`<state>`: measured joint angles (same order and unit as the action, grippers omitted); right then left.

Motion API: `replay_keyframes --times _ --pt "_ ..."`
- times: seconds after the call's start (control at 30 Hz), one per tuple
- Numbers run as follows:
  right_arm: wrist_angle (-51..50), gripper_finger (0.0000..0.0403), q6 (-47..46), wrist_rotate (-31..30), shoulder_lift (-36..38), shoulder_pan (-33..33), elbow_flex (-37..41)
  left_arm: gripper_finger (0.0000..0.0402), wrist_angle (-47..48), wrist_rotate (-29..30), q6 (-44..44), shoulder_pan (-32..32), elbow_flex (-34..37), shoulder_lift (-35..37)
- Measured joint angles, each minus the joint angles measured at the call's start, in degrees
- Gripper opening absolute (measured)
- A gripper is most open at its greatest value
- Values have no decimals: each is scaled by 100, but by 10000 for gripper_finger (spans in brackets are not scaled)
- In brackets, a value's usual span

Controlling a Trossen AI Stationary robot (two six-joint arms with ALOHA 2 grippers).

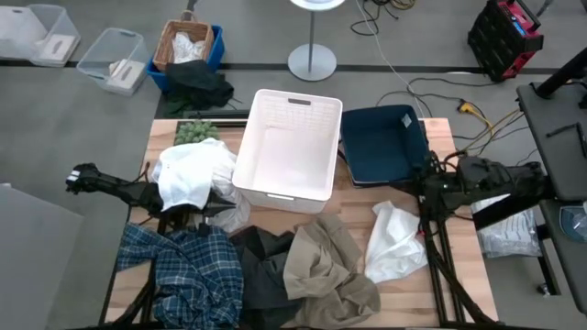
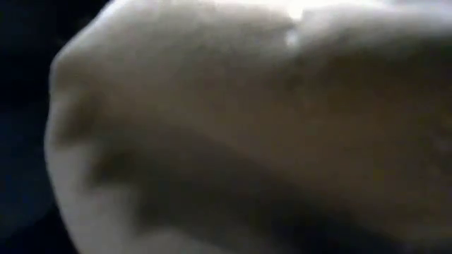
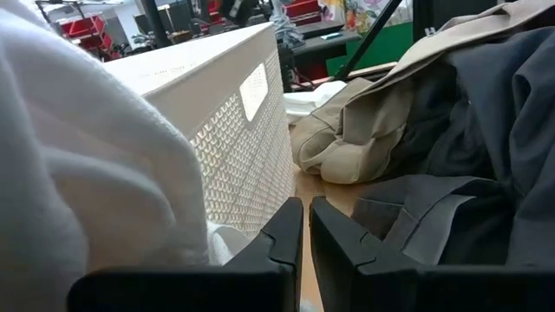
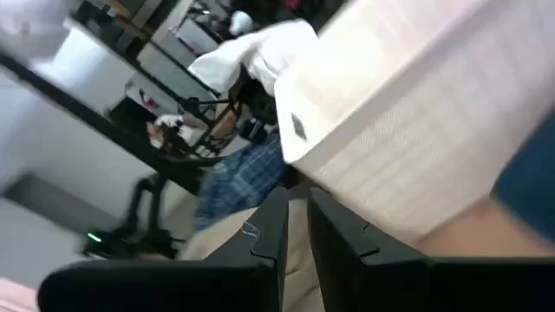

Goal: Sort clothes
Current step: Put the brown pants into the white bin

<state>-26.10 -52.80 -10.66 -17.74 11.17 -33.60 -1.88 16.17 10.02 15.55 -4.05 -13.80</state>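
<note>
My left gripper [image 1: 220,213] is shut, low over the table at the white basket's [image 1: 289,142] near left corner, pointing toward the table's right edge. A white garment [image 1: 193,174] lies draped over its wrist and arm. The plaid shirt [image 1: 188,270], dark grey garment [image 1: 266,270] and tan garment [image 1: 326,270] lie heaped along the near edge, with another white garment [image 1: 394,243] to their right. My right gripper [image 1: 422,181] is shut and empty beside the blue bin [image 1: 385,142]. The low view is filled by pale cloth [image 2: 247,127]. My left gripper shows nothing between its shut fingers [image 3: 286,243]. The white garment [image 3: 95,173] lies over the wrist from above, and a fold of it [image 3: 224,247] hangs beside one finger. I cannot tell whether that fold touches the finger.
The small green plant [image 1: 194,131] stands at the far left of the table, behind the draped garment. On the floor beyond the table are a wicker basket in a blue crate [image 1: 183,46], clear plastic tubs [image 1: 110,60] and a lamp base [image 1: 312,62].
</note>
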Motion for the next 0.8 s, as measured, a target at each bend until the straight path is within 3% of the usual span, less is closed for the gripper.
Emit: replay_keyframes --times 0.1,0.23,0.47,0.63,0.7,0.8 --pt "-25 38 -317 382 -481 36 -365 7 -407 21 -1269 2 -5 0" --pt "-433 38 37 443 -1168 28 -1152 7 -567 132 -3161 -8 -205 44" --pt "-1905 38 285 156 -2145 17 -2553 7 -363 -48 -4241 4 -1022 33" --pt "-2607 38 627 -65 -2677 17 -3333 6 -125 -283 -6539 -1 -1939 -196" --pt "-2732 38 841 -271 -2824 17 -3541 6 -141 -669 -6756 2 -2494 -424" --pt "-2771 38 1133 -676 -2973 17 -3725 6 -159 -999 -5819 4 -3469 -782"
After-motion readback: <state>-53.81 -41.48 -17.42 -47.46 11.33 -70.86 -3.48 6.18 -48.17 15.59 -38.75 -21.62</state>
